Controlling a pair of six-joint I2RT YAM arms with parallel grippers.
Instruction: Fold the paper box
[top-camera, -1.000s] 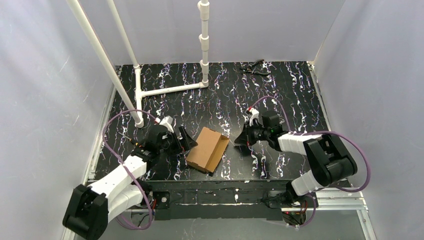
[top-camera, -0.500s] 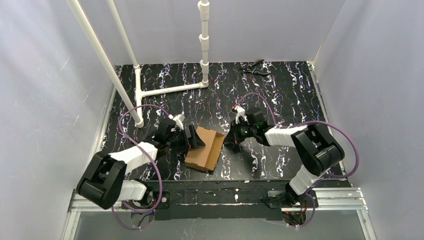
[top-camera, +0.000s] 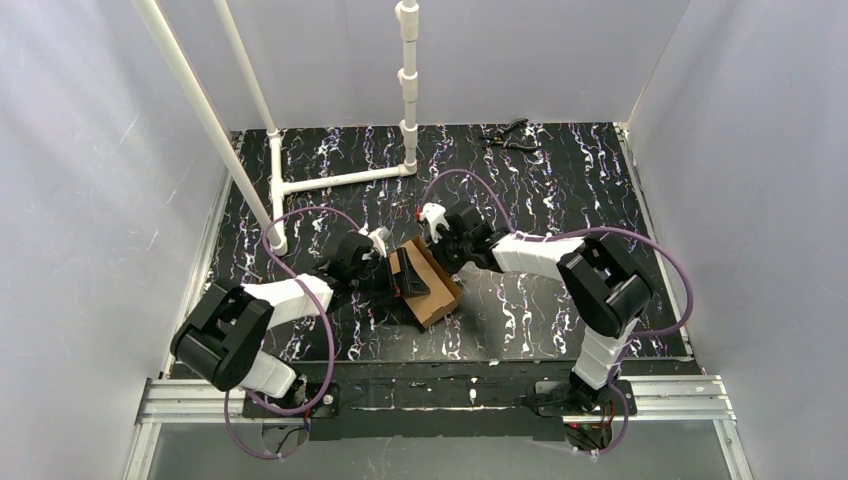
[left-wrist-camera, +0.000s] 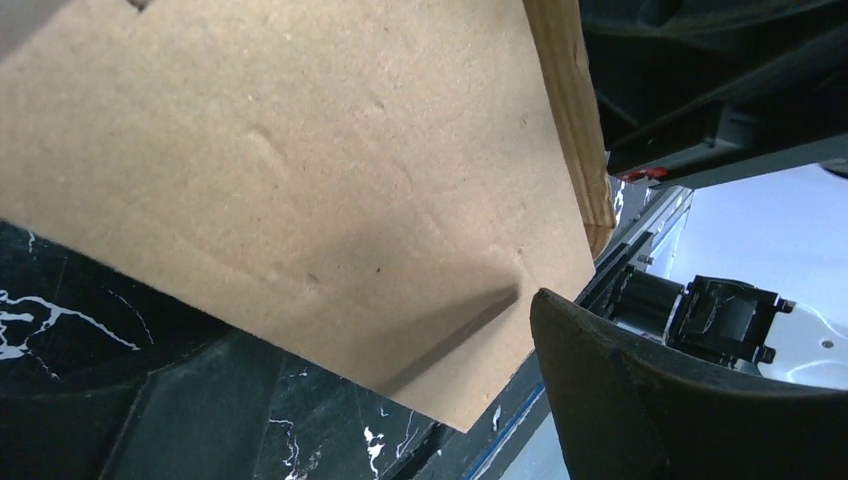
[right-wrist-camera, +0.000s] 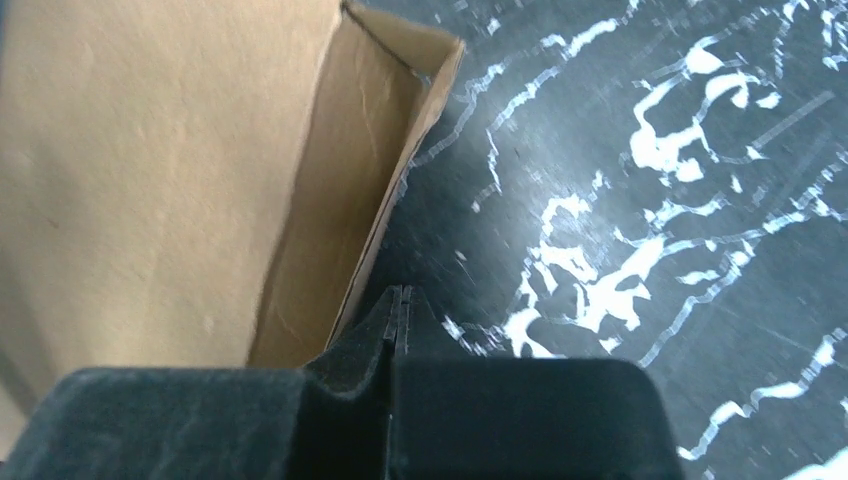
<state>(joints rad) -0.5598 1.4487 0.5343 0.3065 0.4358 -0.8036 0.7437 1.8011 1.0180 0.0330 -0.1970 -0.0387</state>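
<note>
The paper box (top-camera: 432, 291) sits near the middle of the table (top-camera: 580, 190), a little toward its near edge, tilted with one corner pointing at the near edge. It is between the two arms. To its right and beyond it the table is bare. The white pipe frame (top-camera: 340, 178) stands at the far left, and a small dark tool (top-camera: 510, 134) lies against the far edge, well apart from the box.

The left gripper (top-camera: 403, 282) reaches in from the left with its jaws spread wide. A flat cardboard panel and one folded edge pass between its fingers. Whether either finger presses the board cannot be told.

The right gripper (right-wrist-camera: 400, 300) comes in from the far right with its jaws pressed fully together, holding nothing. Its tip is just beside the box's upright wall, low to the table.

The box is plain brown cardboard, matte and fibrous, with faint dents, sharp creases and straight cut edges. The table is glossy black with white marbled streaks. The fingers are dull black.
</note>
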